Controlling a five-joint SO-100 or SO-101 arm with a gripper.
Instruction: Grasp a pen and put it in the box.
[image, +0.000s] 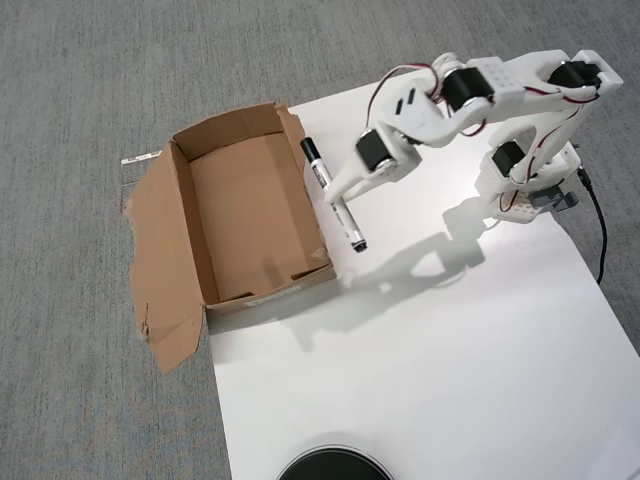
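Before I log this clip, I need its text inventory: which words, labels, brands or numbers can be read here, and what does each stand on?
None can be read.
Pen, held over the table beside the box: black print along the white barrel, too small and blurred to read.
Box: plain brown cardboard, no print visible.
Arm: small dark marks on the white shell, not legible as text.
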